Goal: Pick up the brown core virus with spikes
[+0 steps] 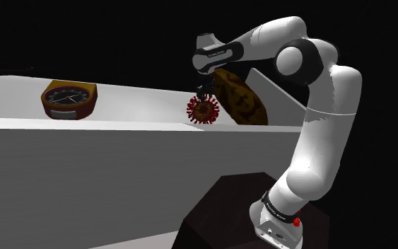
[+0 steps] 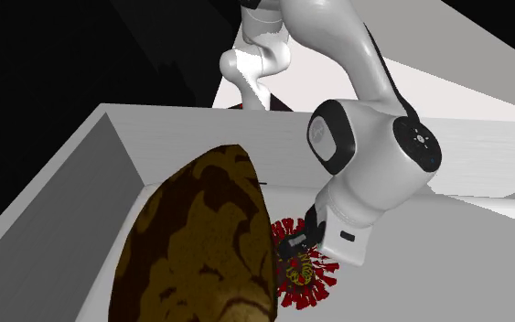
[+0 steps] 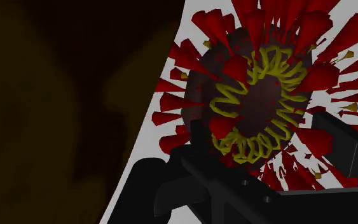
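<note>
The fingers (image 3: 339, 137) stand apart, astride the red-spiked, brown-cored virus (image 3: 260, 102) on the white worktop (image 1: 133, 106); no firm clasp shows. Risk: if you close on spikes rather than core, the virus may twist or roll free. In the shoulder view a brown patterned egg (image 1: 243, 99) crowds it at 3 o'clock, so a sideways lift could strike that. A brown-cased dial (image 1: 68, 99) lies well apart at 9 o'clock.

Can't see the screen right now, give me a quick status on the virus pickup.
Gripper at the spiked virus, grip unconfirmed. Big brown patterned egg shape close beside it on one side.
</note>
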You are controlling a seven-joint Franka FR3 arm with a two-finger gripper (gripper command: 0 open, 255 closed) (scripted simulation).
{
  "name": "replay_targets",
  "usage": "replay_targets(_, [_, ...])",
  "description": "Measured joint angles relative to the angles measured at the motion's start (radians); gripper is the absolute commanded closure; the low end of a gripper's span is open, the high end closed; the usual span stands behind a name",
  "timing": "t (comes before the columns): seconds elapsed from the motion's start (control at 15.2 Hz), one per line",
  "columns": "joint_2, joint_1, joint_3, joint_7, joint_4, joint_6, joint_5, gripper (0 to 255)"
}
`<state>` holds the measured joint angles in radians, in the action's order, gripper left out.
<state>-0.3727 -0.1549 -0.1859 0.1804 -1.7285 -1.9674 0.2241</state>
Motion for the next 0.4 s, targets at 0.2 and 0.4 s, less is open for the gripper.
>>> replay_targets(0.2, [0.01, 0.002, 0.001, 0.005, 0.022, 0.03, -0.001, 255])
replay_targets(0.4, [0.024, 0.003, 0.0, 0.012, 0.041, 0.063, -0.001, 255])
